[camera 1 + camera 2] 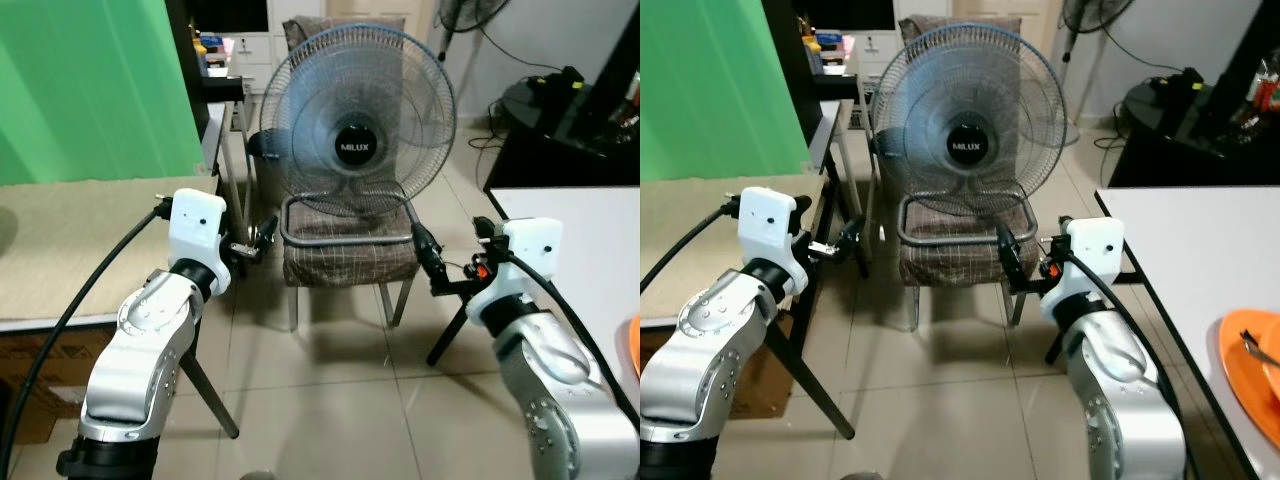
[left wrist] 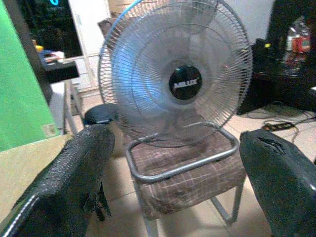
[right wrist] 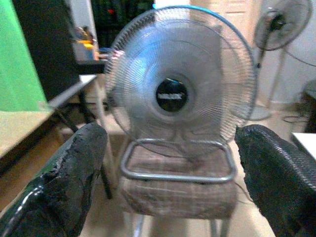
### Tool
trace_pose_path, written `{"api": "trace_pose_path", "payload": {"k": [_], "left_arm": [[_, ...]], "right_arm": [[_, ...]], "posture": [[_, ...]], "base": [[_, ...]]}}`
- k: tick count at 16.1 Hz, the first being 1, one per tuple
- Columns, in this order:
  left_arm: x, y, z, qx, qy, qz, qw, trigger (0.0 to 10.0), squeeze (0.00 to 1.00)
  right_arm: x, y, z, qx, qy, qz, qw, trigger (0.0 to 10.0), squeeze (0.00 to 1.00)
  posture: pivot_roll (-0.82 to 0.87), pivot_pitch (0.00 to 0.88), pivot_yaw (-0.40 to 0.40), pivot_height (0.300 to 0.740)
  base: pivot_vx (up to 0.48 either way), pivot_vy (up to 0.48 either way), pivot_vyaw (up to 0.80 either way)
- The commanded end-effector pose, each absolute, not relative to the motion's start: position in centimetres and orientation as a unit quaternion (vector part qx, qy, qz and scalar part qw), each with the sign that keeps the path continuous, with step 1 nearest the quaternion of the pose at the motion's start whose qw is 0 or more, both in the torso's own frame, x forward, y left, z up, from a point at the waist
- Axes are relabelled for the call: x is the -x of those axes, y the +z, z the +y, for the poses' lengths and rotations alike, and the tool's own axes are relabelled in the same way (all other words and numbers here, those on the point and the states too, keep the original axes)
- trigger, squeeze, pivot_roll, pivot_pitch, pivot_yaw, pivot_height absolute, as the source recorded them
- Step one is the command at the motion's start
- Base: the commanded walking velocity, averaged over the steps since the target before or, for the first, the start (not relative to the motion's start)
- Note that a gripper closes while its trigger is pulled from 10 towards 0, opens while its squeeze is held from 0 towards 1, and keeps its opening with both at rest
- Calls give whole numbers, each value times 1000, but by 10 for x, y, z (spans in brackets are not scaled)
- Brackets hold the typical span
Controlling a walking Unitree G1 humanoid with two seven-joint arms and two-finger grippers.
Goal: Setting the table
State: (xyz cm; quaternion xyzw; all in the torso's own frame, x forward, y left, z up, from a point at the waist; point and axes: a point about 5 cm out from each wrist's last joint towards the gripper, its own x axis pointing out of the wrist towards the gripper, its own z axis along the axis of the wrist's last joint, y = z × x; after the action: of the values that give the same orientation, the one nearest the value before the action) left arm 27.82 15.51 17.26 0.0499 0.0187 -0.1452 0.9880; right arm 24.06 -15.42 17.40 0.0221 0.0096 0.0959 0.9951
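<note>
**Grippers raised and empty before a fan on a chair**

Grippers on both silver arms are held up at chest height, each pointing forward at a round grey wire-caged electric fan [image 1: 357,120] with a black hub. The fan stands on a brown checked fabric chair [image 1: 345,255] with a metal frame, its bent tube base resting on the seat. The left gripper [image 1: 255,240] sits just beside the chair's left edge, and its two black fingers [image 2: 74,177] stand wide apart with nothing between them. The right gripper [image 1: 430,260] is near the chair's right edge, its fingers [image 3: 276,173] likewise spread wide and holding nothing.

A white tabletop [image 1: 1200,250] runs along the robot's right side. At its near corner lies an orange round plate [image 1: 1245,370], with a thin utensil resting on it; what kind cannot be told. On the robot's left is a beige-covered tabletop [image 1: 70,240] with a green screen [image 1: 90,90] behind it. The floor [image 1: 330,390] is pale tile. A second standing fan [image 3: 279,24] shows in the background.
</note>
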Motion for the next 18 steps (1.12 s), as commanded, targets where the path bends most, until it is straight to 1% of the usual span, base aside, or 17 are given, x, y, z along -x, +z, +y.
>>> {"api": "trace_pose_path", "payload": {"k": [1,18], "left_arm": [[-279,174,154,-48,-150,20,987,10000,0],[-280,173,154,-54,-154,22,986,10000,0]], "right_arm": [[-241,175,-153,-24,98,7,995,10000,1000],[-242,171,-153,-26,100,14,995,10000,1000]], "posture": [[42,0,10,740],[50,0,-1,740]], "base": [[0,341,0],[0,345,0]]}}
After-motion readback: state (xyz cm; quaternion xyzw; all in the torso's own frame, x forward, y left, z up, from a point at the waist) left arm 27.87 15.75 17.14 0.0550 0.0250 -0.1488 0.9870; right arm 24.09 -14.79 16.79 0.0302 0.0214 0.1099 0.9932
